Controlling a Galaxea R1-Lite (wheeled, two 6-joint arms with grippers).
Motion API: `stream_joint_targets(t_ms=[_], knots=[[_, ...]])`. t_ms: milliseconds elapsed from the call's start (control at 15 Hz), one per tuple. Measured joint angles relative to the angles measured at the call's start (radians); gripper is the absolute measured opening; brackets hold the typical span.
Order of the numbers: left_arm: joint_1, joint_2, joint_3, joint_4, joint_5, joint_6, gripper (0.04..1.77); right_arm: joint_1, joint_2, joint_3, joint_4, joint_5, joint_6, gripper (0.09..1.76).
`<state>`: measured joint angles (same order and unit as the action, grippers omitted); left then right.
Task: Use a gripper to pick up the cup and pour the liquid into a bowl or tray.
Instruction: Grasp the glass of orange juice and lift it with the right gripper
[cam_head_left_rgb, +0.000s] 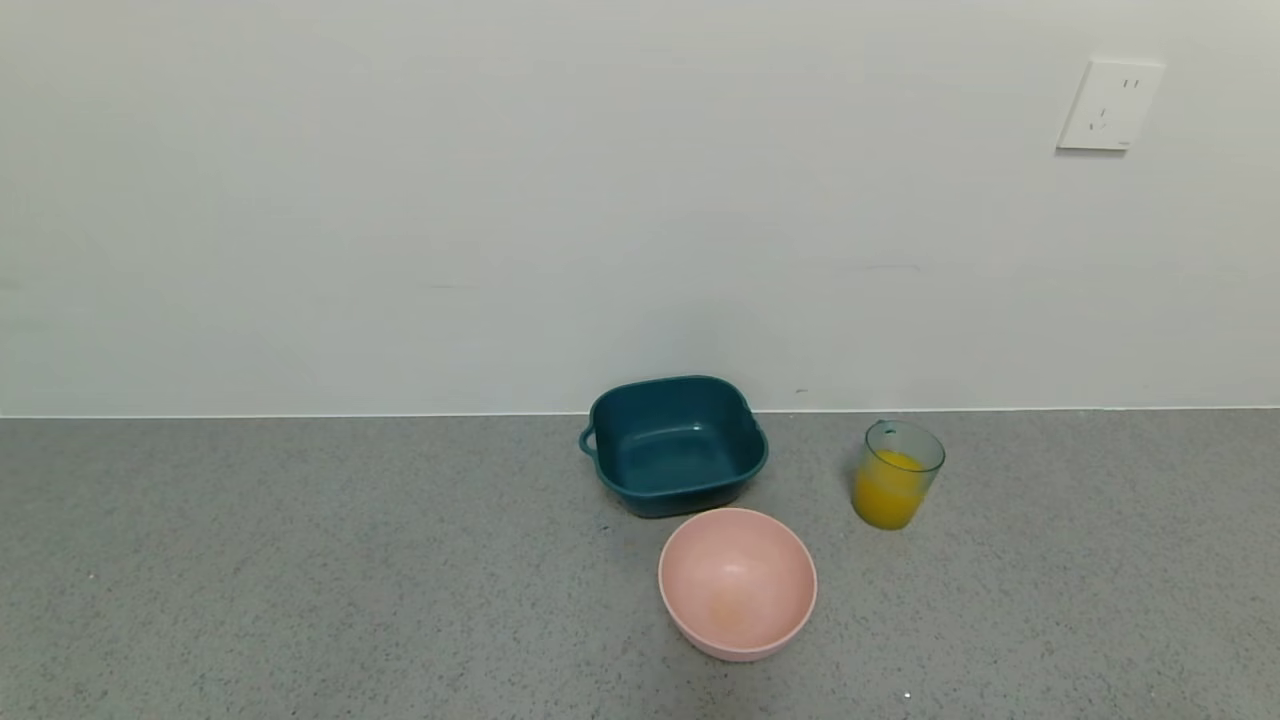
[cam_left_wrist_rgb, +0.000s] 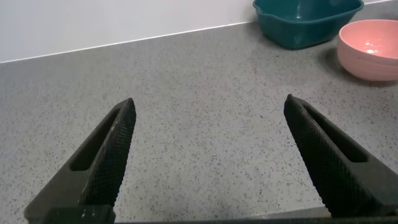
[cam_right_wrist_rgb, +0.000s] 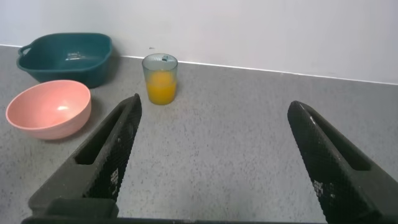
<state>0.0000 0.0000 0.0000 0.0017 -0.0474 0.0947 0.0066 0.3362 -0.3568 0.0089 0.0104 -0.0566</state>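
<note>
The translucent blue-green cup (cam_head_left_rgb: 896, 472) stands upright on the grey counter at the right, about half full of orange-yellow liquid (cam_head_left_rgb: 886, 490). The pale pink bowl (cam_head_left_rgb: 737, 580) sits empty in front of it to the left. Neither gripper shows in the head view. In the right wrist view my right gripper (cam_right_wrist_rgb: 214, 107) is open and empty over bare counter, with the cup (cam_right_wrist_rgb: 160, 78) and pink bowl (cam_right_wrist_rgb: 50, 107) well ahead of it. In the left wrist view my left gripper (cam_left_wrist_rgb: 208, 107) is open and empty, far from the pink bowl (cam_left_wrist_rgb: 372, 48).
A dark teal square basin (cam_head_left_rgb: 675, 442) with small handles stands empty just behind the pink bowl, close to the white wall; it also shows in both wrist views (cam_left_wrist_rgb: 308, 20) (cam_right_wrist_rgb: 65, 55). A wall socket (cam_head_left_rgb: 1108, 104) is high at the right.
</note>
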Motion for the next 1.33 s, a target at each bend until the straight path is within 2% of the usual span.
stream_joint_targets(t_ms=[333, 533, 933, 1333], knots=[[0.0, 0.0, 0.0, 0.0, 0.0, 0.0, 1.72, 0.021, 0.362, -0.194, -0.017, 0.001, -0.018, 1.71], [0.0, 0.0, 0.0, 0.0, 0.0, 0.0, 1.72, 0.069, 0.553, -0.242, -0.079, -0.001, -0.022, 1.71], [0.0, 0.0, 0.0, 0.0, 0.0, 0.0, 1.72, 0.119, 0.918, -0.244, -0.291, -0.007, -0.019, 1.71], [0.001, 0.0, 0.0, 0.0, 0.0, 0.0, 1.72, 0.138, 1.22, -0.181, -0.539, -0.014, -0.005, 1.71]])
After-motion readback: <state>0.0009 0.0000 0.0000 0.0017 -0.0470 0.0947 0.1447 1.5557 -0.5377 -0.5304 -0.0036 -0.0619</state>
